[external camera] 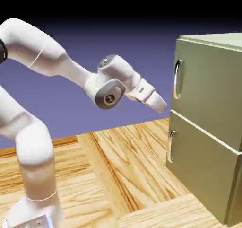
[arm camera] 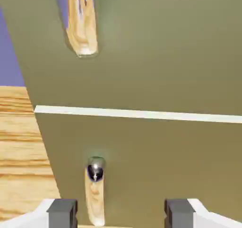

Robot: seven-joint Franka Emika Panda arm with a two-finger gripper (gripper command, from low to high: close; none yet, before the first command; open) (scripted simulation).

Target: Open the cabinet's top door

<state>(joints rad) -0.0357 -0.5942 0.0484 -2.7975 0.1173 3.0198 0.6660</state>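
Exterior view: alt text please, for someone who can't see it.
A white robot arm reaches right toward an olive-green cabinet, its open gripper short of the top door and its silver handle. Both front panels look shut, on a wooden table.

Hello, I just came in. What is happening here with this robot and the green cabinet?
A white robot arm is reaching toward the olive-green cabinet to open its top door. The gripper is open, holds nothing, and hangs in the air short of the cabinet front, not touching it. The top door looks shut, and its silver handle is untouched. In the hand view, the fingertips point at the cabinet front, with both handles visible ahead.
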